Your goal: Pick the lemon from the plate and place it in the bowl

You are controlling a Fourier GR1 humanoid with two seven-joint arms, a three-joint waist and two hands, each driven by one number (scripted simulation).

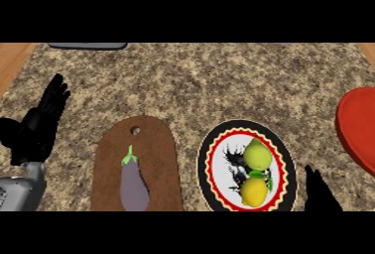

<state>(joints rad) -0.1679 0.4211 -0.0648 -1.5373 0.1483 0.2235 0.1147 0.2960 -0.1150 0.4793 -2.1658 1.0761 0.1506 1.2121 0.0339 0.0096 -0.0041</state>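
the lemon lies untouched at six o'clock on the plate, just below a greener fruit, so you are at the reach. your right hand, at the plate's four o'clock, shows only dark fingertips and you cannot tell its pose; your left hand rests spread at nine o'clock. next, curl around the lemon and carry it to the red bowl at three o'clock.

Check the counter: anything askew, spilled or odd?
Nothing spilled or tipped. Nothing odd: the plate holds two fruits, a green one above a yellow one, so "the lemon" is clear. Eggplant lies on its board.
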